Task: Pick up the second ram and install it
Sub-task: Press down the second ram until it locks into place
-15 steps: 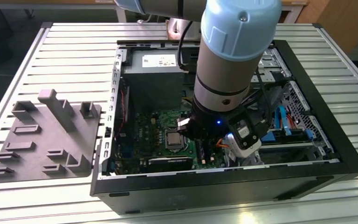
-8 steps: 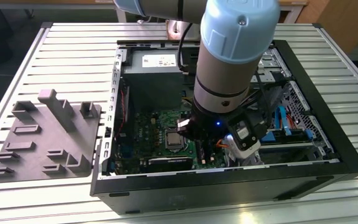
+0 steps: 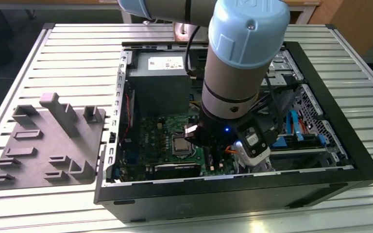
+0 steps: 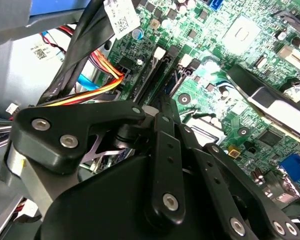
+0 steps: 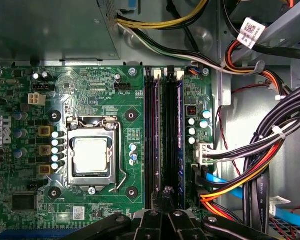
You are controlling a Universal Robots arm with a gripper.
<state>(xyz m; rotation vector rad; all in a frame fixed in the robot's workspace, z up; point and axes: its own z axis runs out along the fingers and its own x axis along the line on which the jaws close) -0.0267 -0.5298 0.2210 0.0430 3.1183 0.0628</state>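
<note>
First wrist view: the second ram [image 5: 180, 140] stands on edge in the motherboard's bank of long black slots [image 5: 160, 140]. It is a thin dark-blue stick in the slot on the side nearest the cable bundle. It runs almost the full length of its slot, and whether it is fully seated I cannot tell. In the second wrist view the same blue edge [image 4: 176, 80] shows just beyond the gripper's tips.

The gripper [image 5: 166, 192] hangs over one end of the slot bank with its jaws drawn together, tip against tip, just beside the stick. Whether they touch it I cannot tell. In the second wrist view the gripper [image 4: 161, 102] points down at that same end of the slots.

Beside the slots on the green motherboard [image 5: 130, 90] lies the CPU socket [image 5: 91, 157] (its metal lid shut). On the other side run black, orange and blue cables [image 5: 260, 165].

In the exterior view the arm [image 3: 238, 73] reaches down into the open computer case [image 3: 342, 160]. The grey holder tray [image 3: 50, 145] lies on the slatted table [image 3: 76, 48], at the exterior view's left of the case.
</note>
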